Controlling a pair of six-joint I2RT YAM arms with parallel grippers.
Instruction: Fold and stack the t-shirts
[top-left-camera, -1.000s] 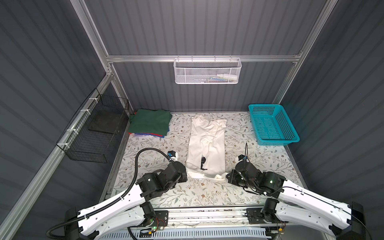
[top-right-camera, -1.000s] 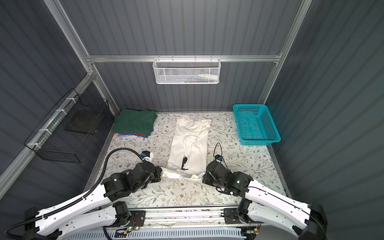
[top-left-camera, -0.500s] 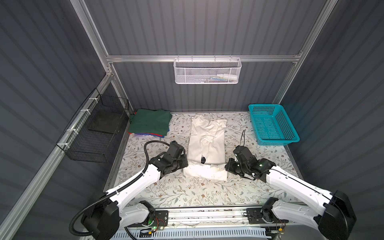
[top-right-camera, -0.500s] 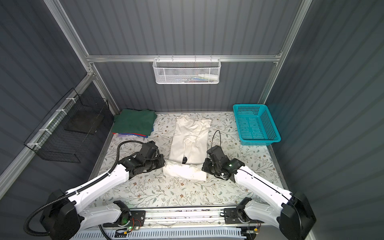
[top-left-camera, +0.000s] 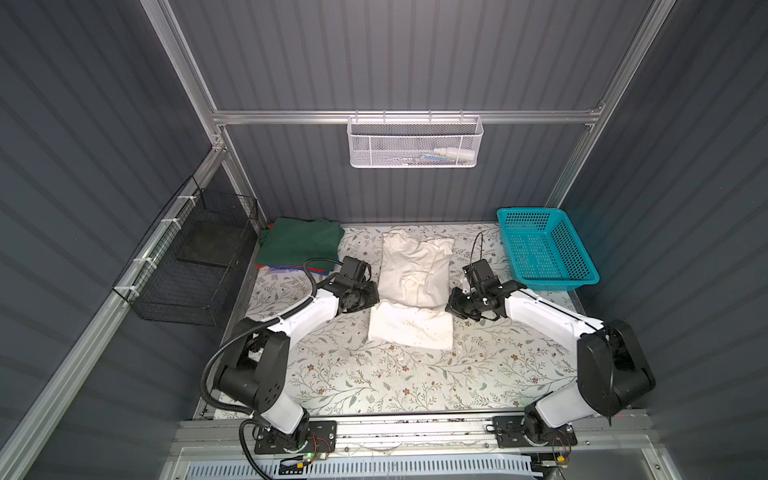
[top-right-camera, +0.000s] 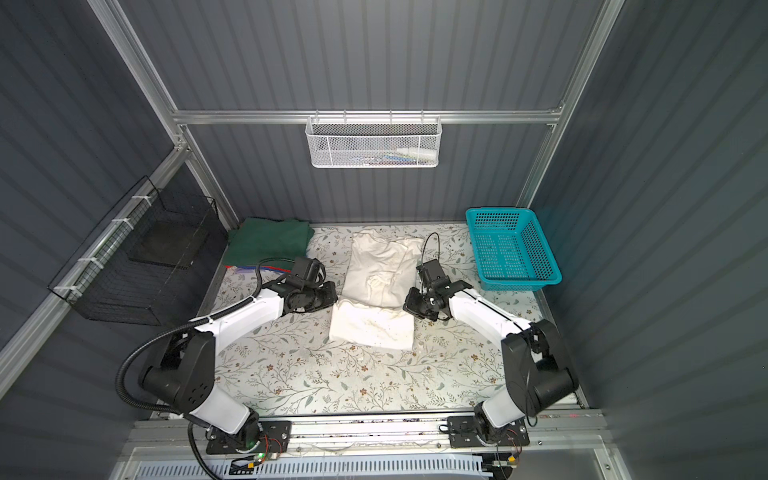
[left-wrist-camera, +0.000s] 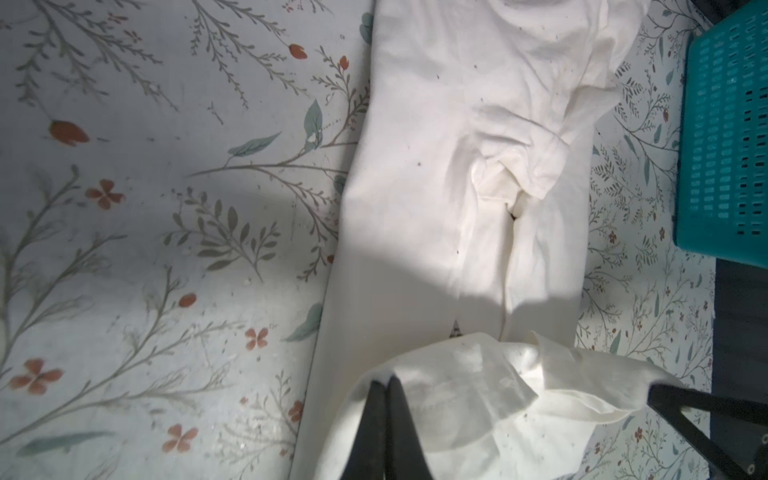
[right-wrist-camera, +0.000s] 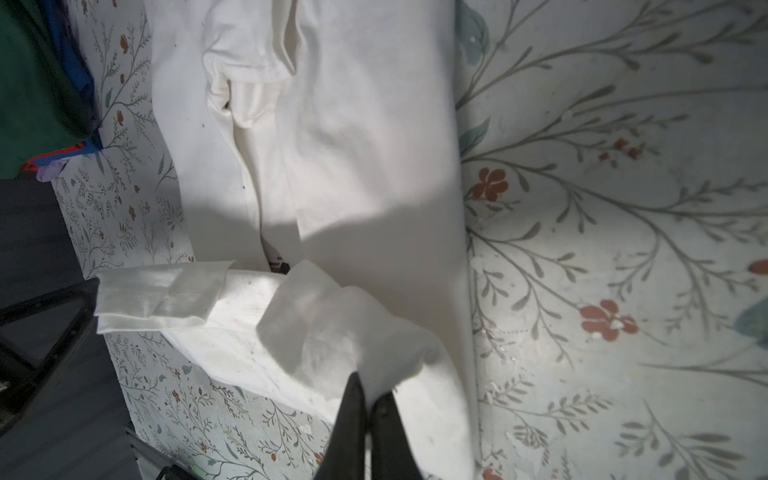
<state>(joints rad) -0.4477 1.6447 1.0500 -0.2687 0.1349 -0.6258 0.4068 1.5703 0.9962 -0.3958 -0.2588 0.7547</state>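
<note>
In both top views we see the floral table cover (top-left-camera: 374, 374) carrying the white t-shirt (top-left-camera: 415, 266). It lies lengthwise between the two sets of jaws, its near end doubled back. The folded dark green tee (top-left-camera: 299, 241) sits beyond the left gripper (top-left-camera: 375, 300), and the teal basket (top-left-camera: 540, 249) beyond the right gripper (top-left-camera: 450, 302). Only the wrist views let us read the grips: each pair of jaws is pressed together, pinching a hem corner of the white t-shirt. The left wrist view catches the teal basket but not the dark green tee, and the right wrist view the reverse.
</note>
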